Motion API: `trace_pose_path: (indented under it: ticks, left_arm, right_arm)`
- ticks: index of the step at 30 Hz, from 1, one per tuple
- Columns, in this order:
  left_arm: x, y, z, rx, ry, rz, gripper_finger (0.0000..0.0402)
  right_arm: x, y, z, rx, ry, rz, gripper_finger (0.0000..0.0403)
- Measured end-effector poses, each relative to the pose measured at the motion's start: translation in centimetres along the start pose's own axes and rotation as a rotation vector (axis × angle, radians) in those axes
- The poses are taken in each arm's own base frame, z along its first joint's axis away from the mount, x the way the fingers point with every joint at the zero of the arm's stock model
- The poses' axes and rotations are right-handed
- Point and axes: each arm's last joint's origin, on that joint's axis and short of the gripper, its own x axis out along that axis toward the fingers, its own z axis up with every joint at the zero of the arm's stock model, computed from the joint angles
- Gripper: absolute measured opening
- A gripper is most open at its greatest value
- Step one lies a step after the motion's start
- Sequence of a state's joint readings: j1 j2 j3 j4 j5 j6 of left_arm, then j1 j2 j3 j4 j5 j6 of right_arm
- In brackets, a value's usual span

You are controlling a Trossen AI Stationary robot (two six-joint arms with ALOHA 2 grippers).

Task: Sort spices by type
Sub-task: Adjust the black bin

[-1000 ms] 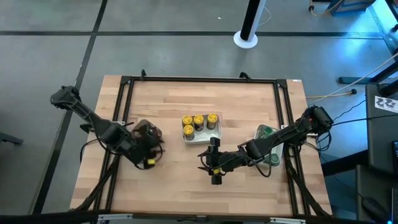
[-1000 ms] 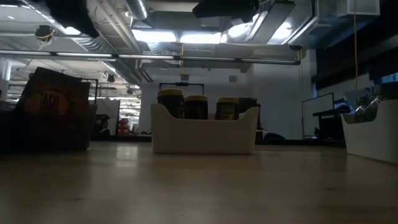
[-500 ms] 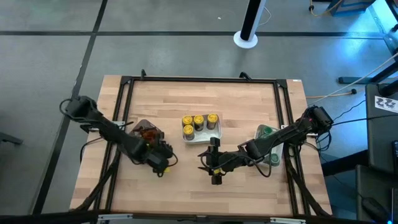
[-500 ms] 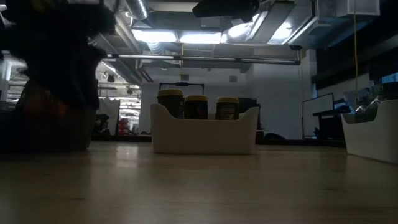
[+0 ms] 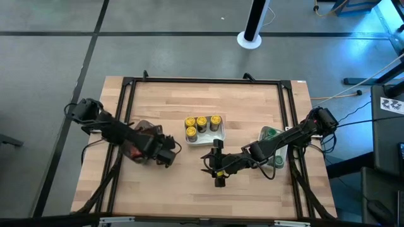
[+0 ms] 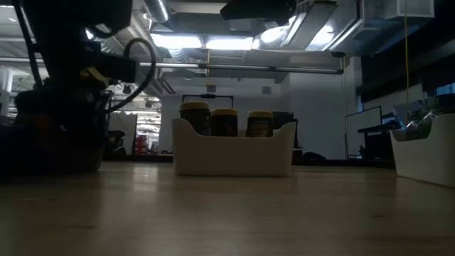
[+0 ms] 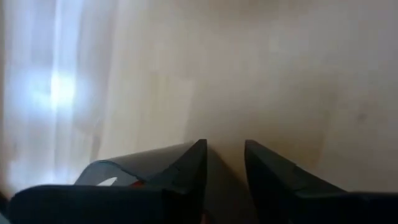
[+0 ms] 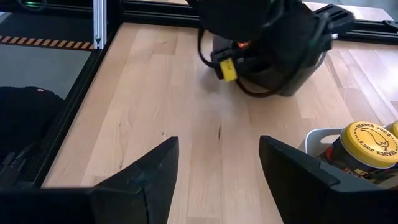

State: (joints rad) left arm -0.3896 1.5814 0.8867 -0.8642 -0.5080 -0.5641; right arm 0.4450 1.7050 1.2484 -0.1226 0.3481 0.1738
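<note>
A white tray near the table's middle holds four yellow-lidded jars; three also show in the low view as jars. Green-lidded jars stand in a second white tray on the right. Red-orange packets lie in the clear grey bin on the left. My left gripper hovers at the bin's right side; its fingers stand close together with a narrow gap and nothing seen between them. My right gripper is open, near the table's middle, pointing left.
A black frame runs round the wooden table top. Bare wood lies along the near edge and between the bin and the yellow-jar tray. In the right wrist view the nearest yellow lid sits close beside my right gripper.
My left gripper has come down toward the table and turned, shifting only a little sideways. My right arm has kept still. Jars and trays have not moved.
</note>
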Motion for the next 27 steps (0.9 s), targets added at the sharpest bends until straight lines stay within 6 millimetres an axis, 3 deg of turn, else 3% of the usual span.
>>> trace_pose_path:
  ticks: [17,22,27]
  left_arm:
    - [2.3,3.1,-1.5,-0.134,0.188,0.142,0.009]
    - [1.9,3.2,-1.6,-0.132,0.189,0.143,0.009]
    - [-0.4,3.6,-0.1,-0.098,0.12,0.11,0.0074]
  right_arm:
    - [0.0,0.0,-0.1,-0.002,0.007,-0.001,0.0222]
    - [0.0,0.0,-0.1,-0.002,0.007,-0.001,0.0222]
    - [0.0,0.0,0.1,0.004,-0.009,0.001,0.0222]
